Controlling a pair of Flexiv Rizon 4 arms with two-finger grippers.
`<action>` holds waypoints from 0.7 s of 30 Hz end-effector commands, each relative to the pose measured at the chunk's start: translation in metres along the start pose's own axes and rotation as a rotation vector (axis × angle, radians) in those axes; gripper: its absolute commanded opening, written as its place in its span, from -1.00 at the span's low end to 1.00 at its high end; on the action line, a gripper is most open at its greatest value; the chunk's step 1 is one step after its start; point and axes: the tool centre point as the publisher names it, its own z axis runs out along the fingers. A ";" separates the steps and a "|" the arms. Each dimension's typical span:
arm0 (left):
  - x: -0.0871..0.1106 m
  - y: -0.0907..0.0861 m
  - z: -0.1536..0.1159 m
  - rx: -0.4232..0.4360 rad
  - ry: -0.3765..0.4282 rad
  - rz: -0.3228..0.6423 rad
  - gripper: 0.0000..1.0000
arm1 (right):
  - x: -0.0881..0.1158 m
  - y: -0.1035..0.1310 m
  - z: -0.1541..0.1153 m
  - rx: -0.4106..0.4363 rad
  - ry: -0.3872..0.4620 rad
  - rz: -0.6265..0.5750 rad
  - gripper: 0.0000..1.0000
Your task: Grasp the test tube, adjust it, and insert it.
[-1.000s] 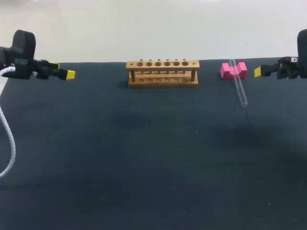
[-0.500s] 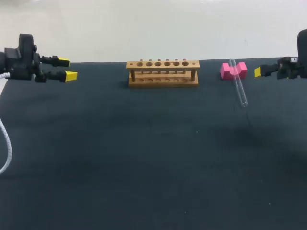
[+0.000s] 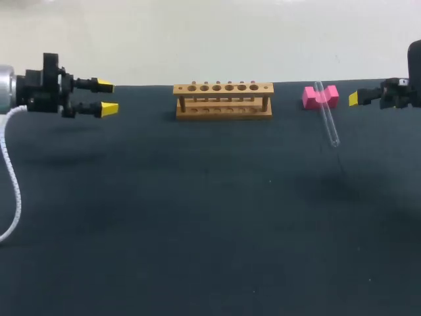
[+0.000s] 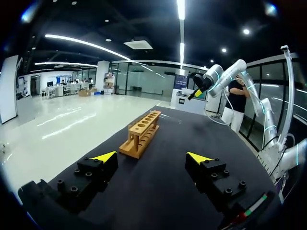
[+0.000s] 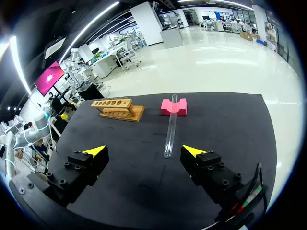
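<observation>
- Hazard, judged: the clear glass test tube (image 3: 327, 113) is round, smooth and propped at only 1 end, so an off-centre closure could roll it off its support or skid it across the matte black table (image 3: 197, 217).
- Hazard, judged: a grip taken far from the tube's middle would leave it hanging askew. The adjusting step would then be harder, and the tube could strike the rim of a hole at insertion.
- Hazard, judged: too hard a squeeze on thin glass risks a crack, and too light a one lets it slip.
- Test tube, location: upper right of the head view. Its far end rests in the notch of the pink notched block (image 3: 320, 97), and its near end lies lower, towards the table.
- Test tube against the right gripper (image 5: 144, 151): in the right wrist view the tube (image 5: 170, 129) lies ahead of the gripper, in line with the gap between the fingers, nearer 1 of them and touching neither.
- Right gripper, state: fingers spread wide, holding nothing. In the head view it (image 3: 355, 99) sits at the right edge, just beside the pink block.
- Left gripper (image 3: 107, 97), state: fingers apart and empty, at the upper left of the head view, well apart from the tube.
- Light wooden rack with 6 top holes (image 3: 223, 100): upper centre of the head view, between the left gripper and the tube, every hole vacant. In the left wrist view it (image 4: 142, 133) stands ahead of that gripper (image 4: 152, 157).
</observation>
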 end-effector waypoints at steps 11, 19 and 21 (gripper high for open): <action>-0.009 0.023 0.026 -0.007 -0.020 -0.013 1.00 | -0.001 0.000 -0.001 0.001 0.007 0.000 1.00; -0.008 0.019 0.029 -0.034 -0.008 0.006 1.00 | -0.001 0.000 -0.001 0.001 0.007 0.000 1.00; -0.008 0.019 0.029 -0.034 -0.008 0.006 1.00 | -0.001 0.000 -0.001 0.001 0.007 0.000 1.00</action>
